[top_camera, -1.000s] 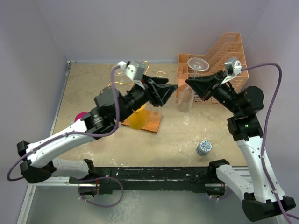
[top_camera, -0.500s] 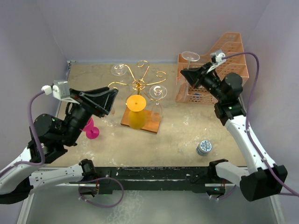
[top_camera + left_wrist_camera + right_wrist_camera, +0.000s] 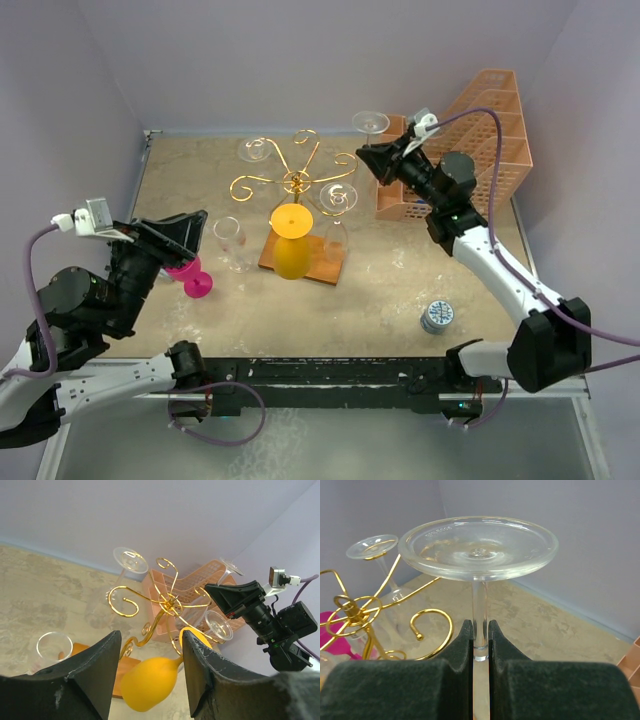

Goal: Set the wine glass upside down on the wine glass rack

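Note:
My right gripper [image 3: 381, 154] is shut on the stem of a clear wine glass [image 3: 370, 122], held upside down with its round foot on top. It hangs just right of the wine glass rack [image 3: 296, 181], a gold wire stand on a brown wooden base. In the right wrist view the stem [image 3: 479, 615] is pinched between the pads, and a curled rack arm [image 3: 427, 625] lies to the left. My left gripper [image 3: 192, 238] is open and holds nothing, at the front left, away from the rack [image 3: 169, 600].
A yellow glass [image 3: 292, 245] and two clear glasses [image 3: 337, 197] [image 3: 255, 150] hang upside down on the rack. A clear glass [image 3: 232, 240] stands upright left of the base, a pink one [image 3: 190, 278] beside my left gripper. The peach tray stack [image 3: 485, 130] is at back right, a small tin [image 3: 436, 316] at front right.
My left arm has drawn back from the rack to the front left, its gripper open. The right arm has carried the clear glass left from the peach trays to the rack.

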Action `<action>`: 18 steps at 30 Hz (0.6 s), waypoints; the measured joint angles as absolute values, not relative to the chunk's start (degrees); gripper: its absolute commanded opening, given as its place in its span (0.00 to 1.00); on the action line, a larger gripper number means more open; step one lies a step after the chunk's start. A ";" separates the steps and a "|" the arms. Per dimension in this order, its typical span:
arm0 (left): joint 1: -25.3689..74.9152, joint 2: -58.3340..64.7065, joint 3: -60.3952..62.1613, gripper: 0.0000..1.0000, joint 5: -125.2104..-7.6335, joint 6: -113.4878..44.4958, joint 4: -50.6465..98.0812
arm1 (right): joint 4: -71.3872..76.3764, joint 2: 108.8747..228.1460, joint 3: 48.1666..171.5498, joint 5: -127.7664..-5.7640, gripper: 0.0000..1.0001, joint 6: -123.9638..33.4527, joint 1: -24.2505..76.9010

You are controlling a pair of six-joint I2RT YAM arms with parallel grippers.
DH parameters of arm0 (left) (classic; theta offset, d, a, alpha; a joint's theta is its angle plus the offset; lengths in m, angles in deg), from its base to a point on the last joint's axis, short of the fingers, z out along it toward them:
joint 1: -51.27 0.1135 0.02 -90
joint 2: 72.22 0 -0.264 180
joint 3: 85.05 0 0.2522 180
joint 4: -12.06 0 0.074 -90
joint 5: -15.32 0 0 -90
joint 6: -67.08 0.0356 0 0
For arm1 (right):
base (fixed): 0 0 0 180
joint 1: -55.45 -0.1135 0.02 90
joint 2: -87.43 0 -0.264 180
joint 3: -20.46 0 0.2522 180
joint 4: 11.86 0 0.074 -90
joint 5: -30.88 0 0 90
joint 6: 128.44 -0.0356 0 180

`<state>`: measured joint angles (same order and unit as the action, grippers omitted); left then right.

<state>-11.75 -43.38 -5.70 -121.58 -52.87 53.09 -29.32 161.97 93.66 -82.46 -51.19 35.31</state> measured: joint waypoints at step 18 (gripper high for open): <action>-11.75 -41.13 -7.43 0.50 -122.10 -54.86 54.60 | -37.59 167.17 88.27 -89.84 0.00 -46.17 35.31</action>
<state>-11.75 -41.13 -7.43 -122.10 -54.86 54.60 -37.59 167.17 88.27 -89.84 -46.17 35.31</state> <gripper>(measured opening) 0.496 0.072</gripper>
